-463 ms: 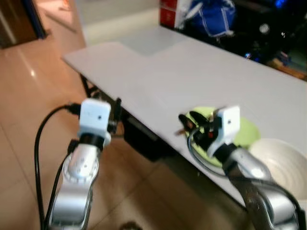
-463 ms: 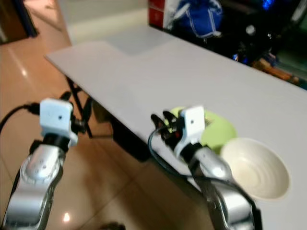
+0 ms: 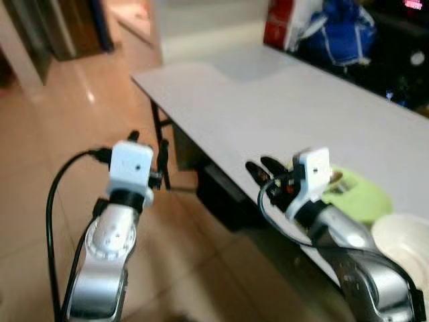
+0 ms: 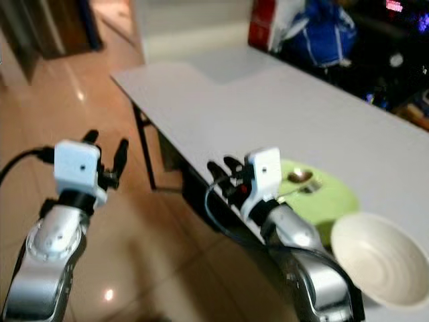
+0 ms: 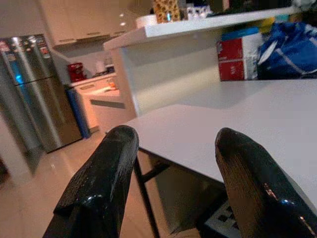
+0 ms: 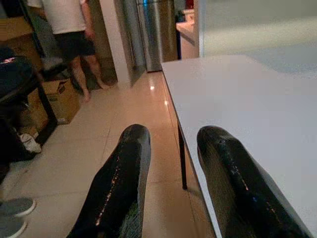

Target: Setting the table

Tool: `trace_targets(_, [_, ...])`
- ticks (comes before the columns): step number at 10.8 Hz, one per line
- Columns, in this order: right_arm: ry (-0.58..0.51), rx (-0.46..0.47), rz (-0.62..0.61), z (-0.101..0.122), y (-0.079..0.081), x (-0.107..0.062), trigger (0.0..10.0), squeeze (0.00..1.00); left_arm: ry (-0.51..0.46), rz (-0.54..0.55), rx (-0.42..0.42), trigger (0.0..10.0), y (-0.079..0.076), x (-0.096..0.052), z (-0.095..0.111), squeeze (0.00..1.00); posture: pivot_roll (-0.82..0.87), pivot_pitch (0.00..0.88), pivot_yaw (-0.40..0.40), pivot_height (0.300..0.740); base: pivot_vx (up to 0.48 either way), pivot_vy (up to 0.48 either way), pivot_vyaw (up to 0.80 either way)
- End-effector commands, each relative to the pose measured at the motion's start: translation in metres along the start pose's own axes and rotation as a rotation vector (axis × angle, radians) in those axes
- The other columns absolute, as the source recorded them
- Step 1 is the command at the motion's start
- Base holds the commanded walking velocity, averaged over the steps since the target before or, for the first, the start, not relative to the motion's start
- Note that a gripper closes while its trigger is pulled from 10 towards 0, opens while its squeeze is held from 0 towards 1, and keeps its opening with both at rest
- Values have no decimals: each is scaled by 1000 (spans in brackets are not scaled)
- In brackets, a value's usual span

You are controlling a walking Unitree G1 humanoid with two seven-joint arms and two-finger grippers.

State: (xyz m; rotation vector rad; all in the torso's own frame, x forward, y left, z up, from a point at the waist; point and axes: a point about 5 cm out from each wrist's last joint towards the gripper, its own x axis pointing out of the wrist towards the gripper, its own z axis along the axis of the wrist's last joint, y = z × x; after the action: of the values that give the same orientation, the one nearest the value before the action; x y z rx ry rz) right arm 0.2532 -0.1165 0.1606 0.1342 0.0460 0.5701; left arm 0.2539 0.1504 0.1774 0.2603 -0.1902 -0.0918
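Green plate (image 4: 320,196) carrying a spoon (image 4: 299,177) and white bowl (image 4: 379,257) rest near the white table (image 4: 268,114) edge (positioned within reach). Right gripper (image 4: 224,168), fingers parted and empty, hovers just beside the plate; left gripper (image 4: 106,146), likewise parted, hangs over floor (image 4: 60,121).

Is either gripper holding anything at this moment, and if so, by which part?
Nothing is held. The left gripper is open over the floor beside the table. The right gripper is open at the table's edge, near the green plate.

A plate (image 4: 320,194) and, right of it, a bowl (image 4: 375,258) sit on the table (image 4: 268,107).
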Motion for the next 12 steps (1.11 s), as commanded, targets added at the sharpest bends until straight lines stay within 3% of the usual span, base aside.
trace_targets(1, [-11,-11,8,4,-1,2,10000,0,-16,-5,-4,10000,-1,1,3,0,34,0,-49,740,364,0,800])
trace_targets(10, [-16,-32,34,7,-2,8,10000,0,-28,21,-4,10000,6,0,6,0,62,0,-79,740,408,0,800])
trace_targets(12, [-35,-20,49,8,2,11,10000,0,-28,17,4,10000,8,-2,6,0,61,0,-76,740,424,0,0])
